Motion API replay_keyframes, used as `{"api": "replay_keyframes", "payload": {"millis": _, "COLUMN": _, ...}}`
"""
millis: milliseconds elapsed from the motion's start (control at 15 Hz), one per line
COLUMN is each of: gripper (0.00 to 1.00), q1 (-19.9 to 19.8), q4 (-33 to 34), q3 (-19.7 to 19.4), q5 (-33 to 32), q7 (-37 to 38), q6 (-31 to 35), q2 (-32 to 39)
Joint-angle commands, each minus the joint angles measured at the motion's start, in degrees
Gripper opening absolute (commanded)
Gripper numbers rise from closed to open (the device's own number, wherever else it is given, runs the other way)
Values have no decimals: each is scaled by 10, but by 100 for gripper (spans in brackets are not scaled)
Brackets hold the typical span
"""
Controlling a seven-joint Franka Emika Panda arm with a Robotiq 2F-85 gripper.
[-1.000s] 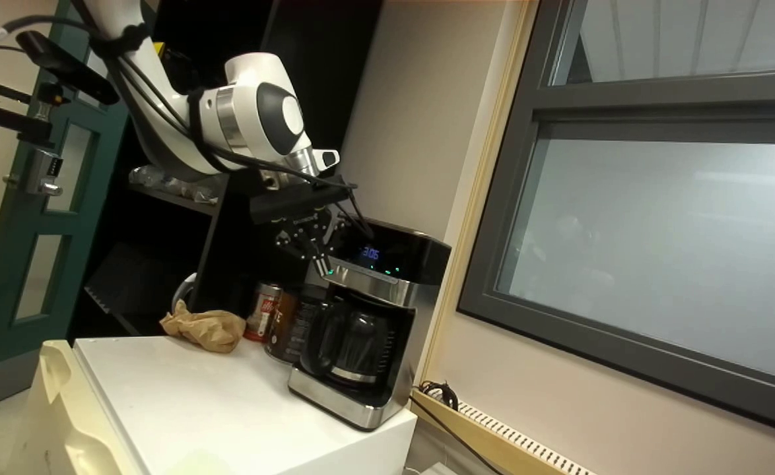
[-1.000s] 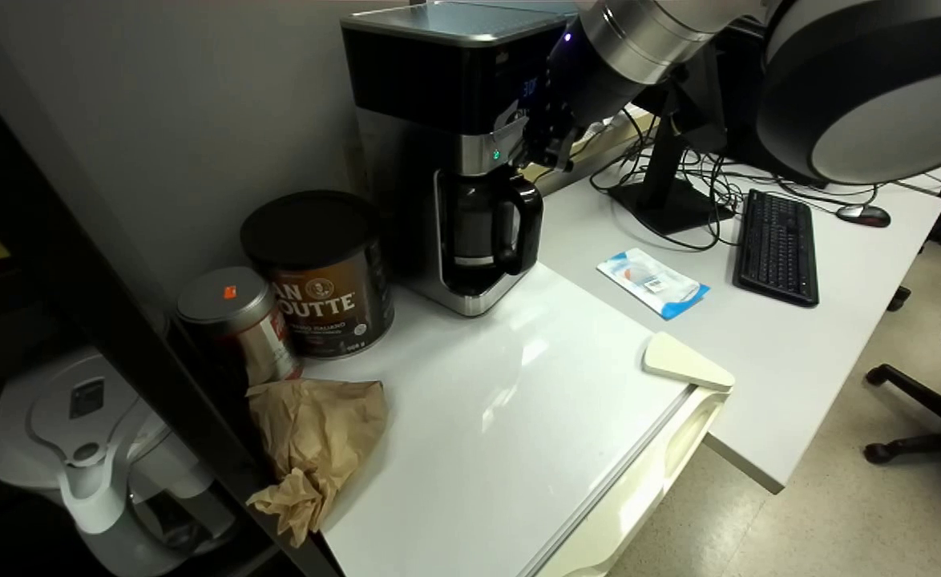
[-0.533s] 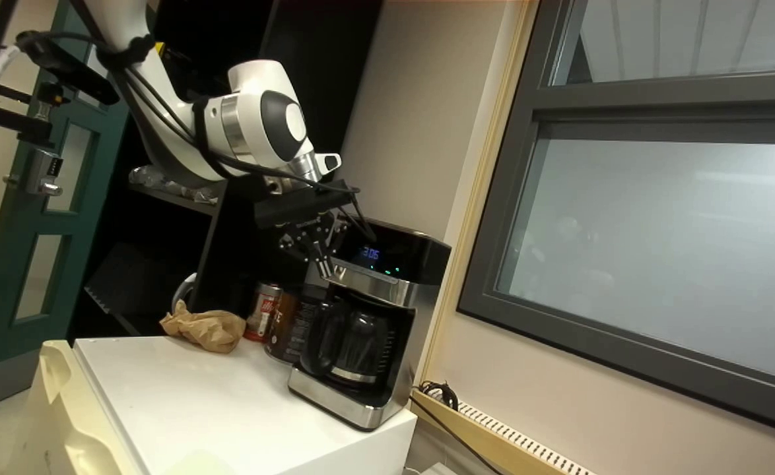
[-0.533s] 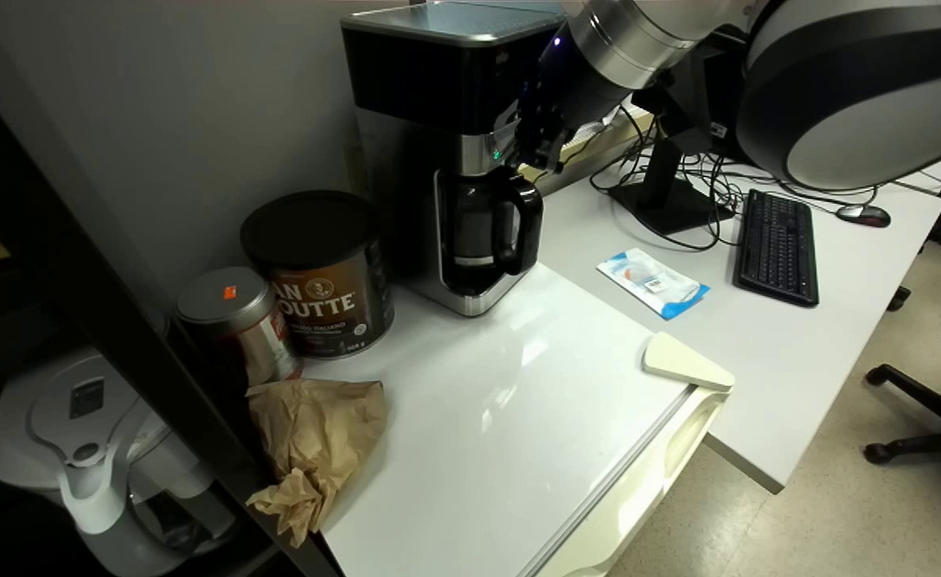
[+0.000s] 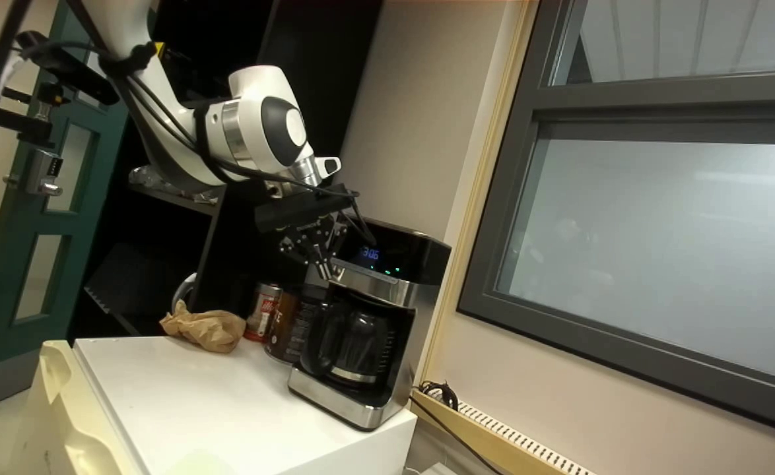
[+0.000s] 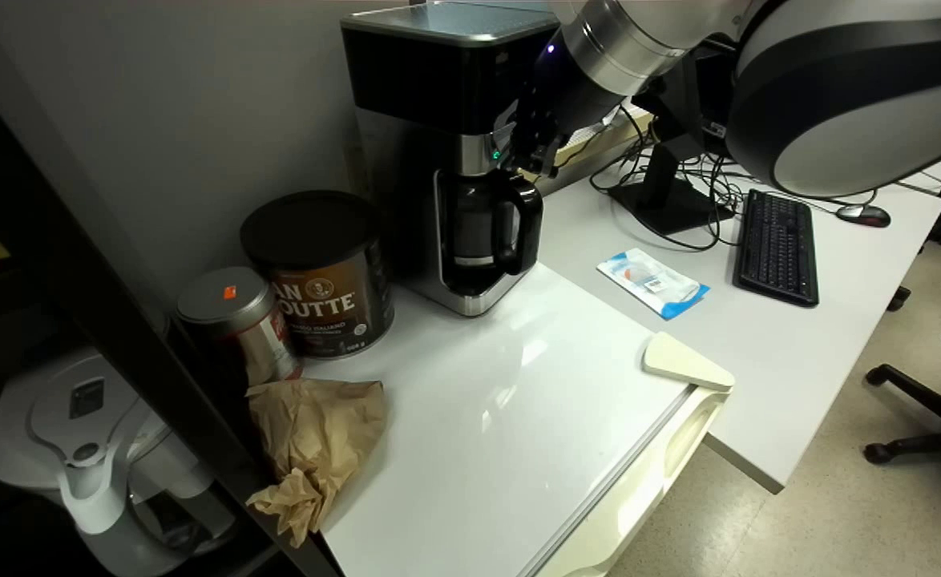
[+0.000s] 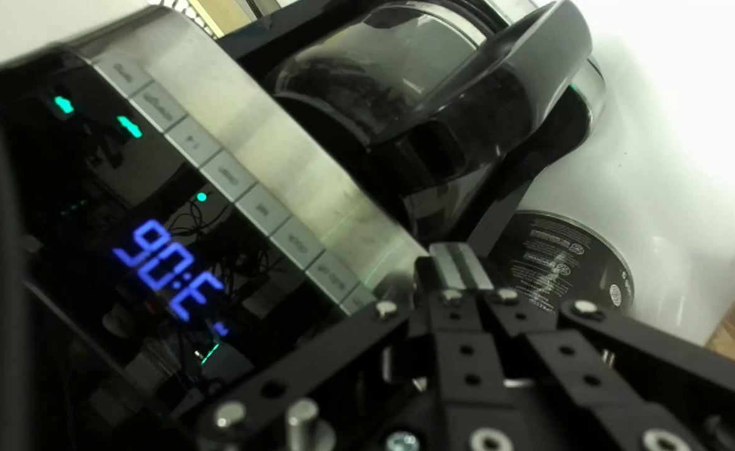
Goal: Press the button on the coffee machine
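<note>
Boxy black-and-silver coffee machine point(image 5: 379, 287) stands beside black metal gripper point(image 7: 461, 266), contact unclear; jaws together, empty, slightly lower than earlier.

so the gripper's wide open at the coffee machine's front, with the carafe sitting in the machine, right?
Not quite: the gripper is shut, not wide open, as the wrist view shows. The rest holds: it is at the front of the coffee machine, and the carafe sits in the machine.

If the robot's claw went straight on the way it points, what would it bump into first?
Probably the coffee pot's handle, below the claw, though the machine's silver front looks close enough to be brushed first; depth is unclear.
</note>
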State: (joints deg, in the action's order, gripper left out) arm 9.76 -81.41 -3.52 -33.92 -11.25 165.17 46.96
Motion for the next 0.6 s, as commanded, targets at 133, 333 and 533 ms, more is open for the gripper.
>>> {"api": "replay_keyframes", "payload": {"millis": 133, "gripper": 0, "q1": 8, "q4": 21, "q3": -7, "q5": 7, "q7": -15, "q6": 20, "q2": 12}}
{"api": "replay_keyframes", "payload": {"millis": 333, "gripper": 0, "q1": 11, "q4": 11, "q3": -9, "q5": 2, "q7": -16, "q6": 31, "q2": 6}}
{"api": "replay_keyframes", "payload": {"millis": 533, "gripper": 0, "q1": 14, "q4": 2, "q3": -15, "q5": -3, "q7": -18, "q6": 46, "q2": 1}}
